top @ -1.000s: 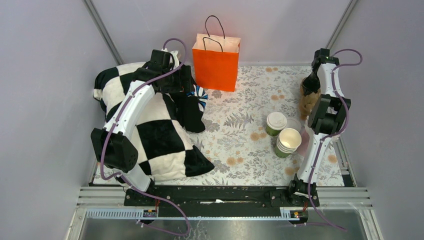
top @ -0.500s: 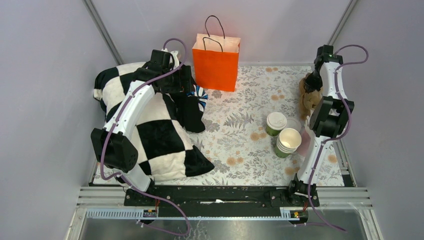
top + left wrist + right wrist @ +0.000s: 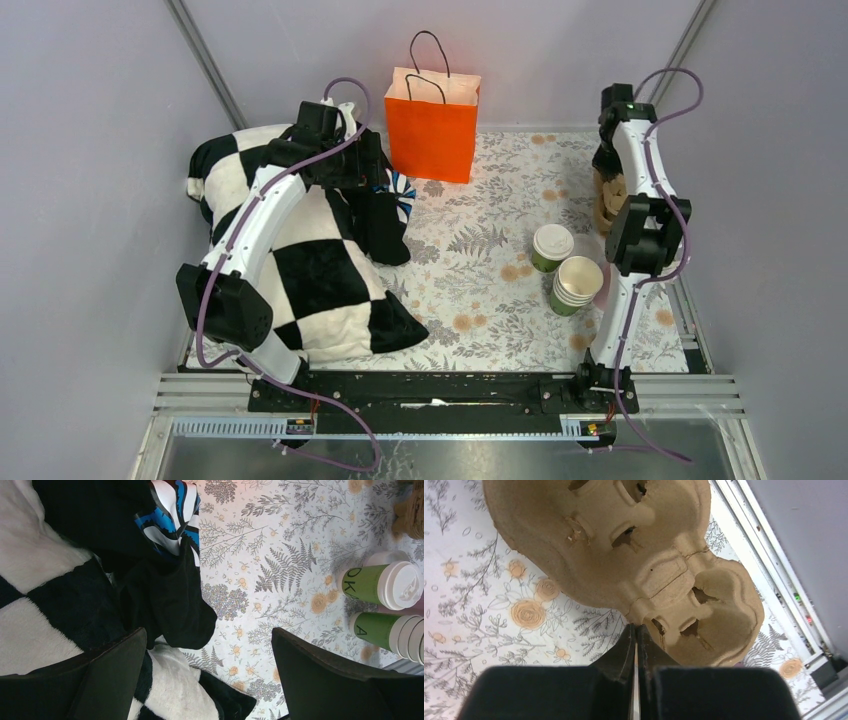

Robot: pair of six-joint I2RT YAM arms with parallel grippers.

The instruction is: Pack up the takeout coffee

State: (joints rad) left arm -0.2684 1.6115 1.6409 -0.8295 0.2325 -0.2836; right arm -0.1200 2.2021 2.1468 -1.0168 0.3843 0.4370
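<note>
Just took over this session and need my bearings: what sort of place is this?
Probably a lab test cell staged for takeout packing, not a real café: plain grey walls box in a floral tablecloth and props: an orange paper bag, a lidded coffee cup, a cardboard cup carrier.

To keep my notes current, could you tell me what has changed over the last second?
The right end effector, shut on the cardboard cup carrier at its edge, rose slightly and turned, taking it along. The lidded cup, cup stack, orange bag and open left end effector stayed put.
</note>
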